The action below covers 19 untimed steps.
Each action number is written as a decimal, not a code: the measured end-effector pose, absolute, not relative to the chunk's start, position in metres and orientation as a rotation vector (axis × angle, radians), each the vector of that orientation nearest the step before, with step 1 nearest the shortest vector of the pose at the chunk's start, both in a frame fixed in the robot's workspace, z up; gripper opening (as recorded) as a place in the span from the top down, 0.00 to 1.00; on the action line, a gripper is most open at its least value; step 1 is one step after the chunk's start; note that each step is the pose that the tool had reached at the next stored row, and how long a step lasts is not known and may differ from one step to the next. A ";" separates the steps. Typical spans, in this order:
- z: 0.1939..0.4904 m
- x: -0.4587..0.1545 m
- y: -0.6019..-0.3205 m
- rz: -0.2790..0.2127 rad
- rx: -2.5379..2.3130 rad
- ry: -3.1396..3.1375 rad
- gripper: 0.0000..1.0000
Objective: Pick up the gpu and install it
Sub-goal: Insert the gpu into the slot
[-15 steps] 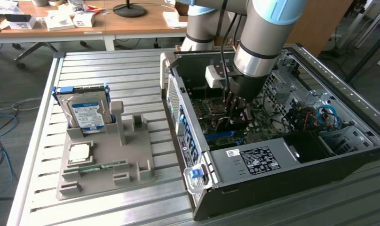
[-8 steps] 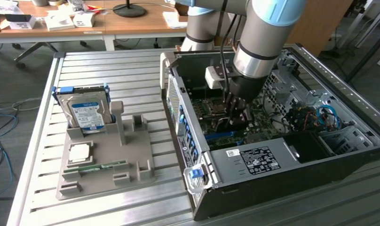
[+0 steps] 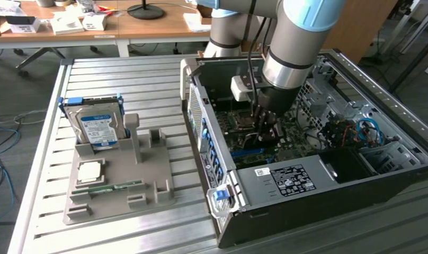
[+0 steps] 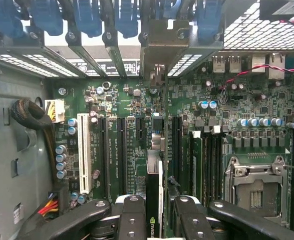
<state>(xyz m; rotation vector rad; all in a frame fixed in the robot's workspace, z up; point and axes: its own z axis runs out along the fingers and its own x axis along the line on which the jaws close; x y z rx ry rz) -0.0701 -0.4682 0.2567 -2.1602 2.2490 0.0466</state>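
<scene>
Gripper [image 3: 266, 126] is down inside the open computer case [image 3: 285, 182], over the motherboard [image 4: 222, 100]. In the wrist view the jaws are clamped on the gpu [image 4: 154, 187]. The card sits edge-on between the fingers [image 4: 131, 220], upright over the long expansion slots [image 4: 120, 150], with its pale end bracket [image 4: 159, 47] at the rear slot openings. I can't tell whether it is seated.

Handling, my judgement: light and stiff but fragile, a thin board. Grip belongs on the flat faces near the upper edge, clear of the contact edge. It may pivot in the pinch if pressed off-centre.
</scene>
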 end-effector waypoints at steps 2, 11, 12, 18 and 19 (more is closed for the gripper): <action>0.256 -0.070 -0.468 0.047 -2.160 2.249 0.74; 0.256 -0.072 -0.468 0.047 -2.160 2.249 0.74; 0.256 -0.072 -0.468 0.047 -2.160 2.249 0.74; 0.256 -0.072 -0.468 0.046 -2.160 2.249 0.74; 0.256 -0.072 -0.468 0.046 -2.160 2.249 0.74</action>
